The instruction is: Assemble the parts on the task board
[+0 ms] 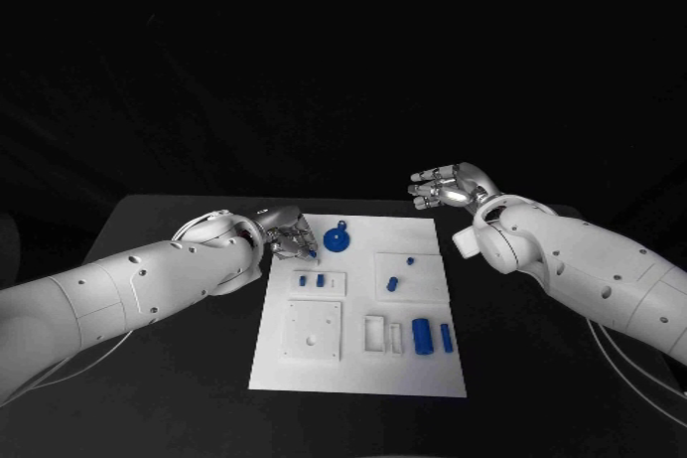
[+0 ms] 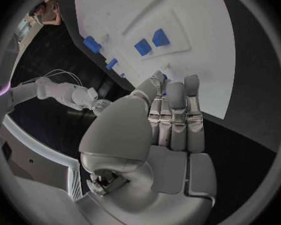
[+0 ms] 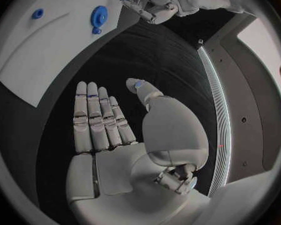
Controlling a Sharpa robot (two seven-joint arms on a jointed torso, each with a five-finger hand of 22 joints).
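1. Left hand: it sits at the task board's far left corner, pinching a small blue part at its fingertips. Risk: the pinch is shallow; a tilt on descent could drop the part or jam it at its seat.
2. Centre: the round blue part lies just beside the left hand. Risk: the fingers could nudge it while lowering. Further blue parts rest nearer the robot.
3. Right hand: it hovers over the table past the board's far right corner, fingers straight and apart, holding nothing, well apart from every part. Risk: minimal.
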